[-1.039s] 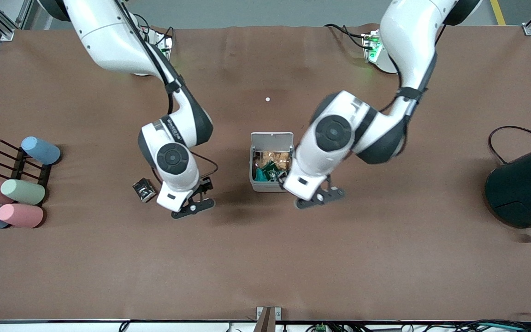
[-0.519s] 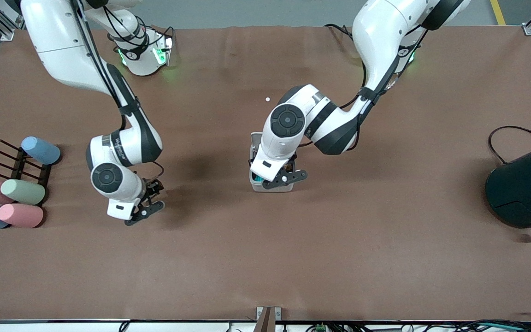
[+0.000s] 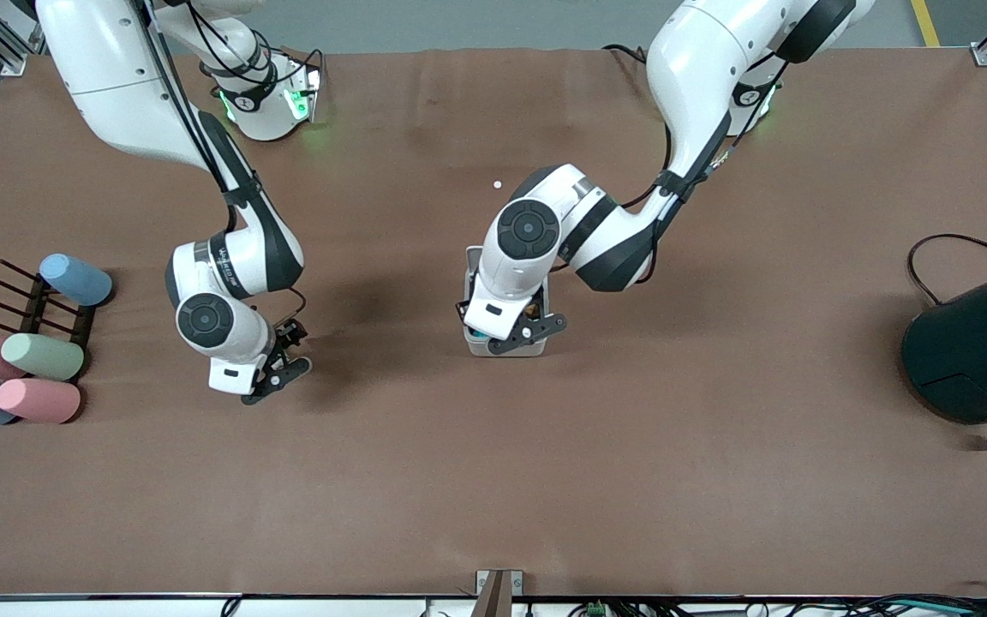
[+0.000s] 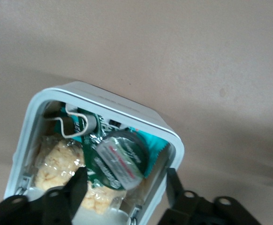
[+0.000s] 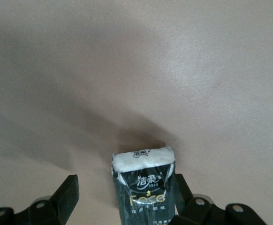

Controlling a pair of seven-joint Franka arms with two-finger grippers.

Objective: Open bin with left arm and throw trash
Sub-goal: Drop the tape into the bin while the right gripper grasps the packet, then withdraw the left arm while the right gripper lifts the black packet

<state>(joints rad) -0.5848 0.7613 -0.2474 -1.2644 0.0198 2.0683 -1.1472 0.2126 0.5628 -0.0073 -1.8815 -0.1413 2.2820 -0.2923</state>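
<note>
Desk [image 3: 716, 480]: brown cloth-covered surface carrying everything; robot bases stand along its top edge.
Dark teal cylinder [image 3: 978, 347]: large drum lying at the edge on the left arm's end, well apart from the work; no part in the task.
Pastel cylinders [image 3: 39, 356]: blue, pink and green rolls by a dark rack at the edge on the right arm's end; not trash.
Bin [image 3: 506, 343]: small square white-grey plastic box with rounded corners, near the middle of the desk. The left wrist view looks straight into its open mouth [image 4: 99, 154], so the lid is judged to be up.
Left gripper [image 3: 517, 332]: low over the bin; fingers [image 4: 75, 187] apart, straddling the opening and clamped on nothing.
Bin contents: round dark green disc [image 4: 120, 159] on crumpled teal foil, pale yellow crumbly scrap [image 4: 56, 164] beside it; already thrown in.
Right gripper [image 3: 275, 377]: low over the desk, between the pastel cylinders and the bin, placed for a pickup.
Black-and-white wrapper [image 5: 146, 187]: small packet lying on the desk between the right gripper's spread fingers [image 5: 68, 192], not yet pinched; it appears to be the last trash outside the bin.
</note>
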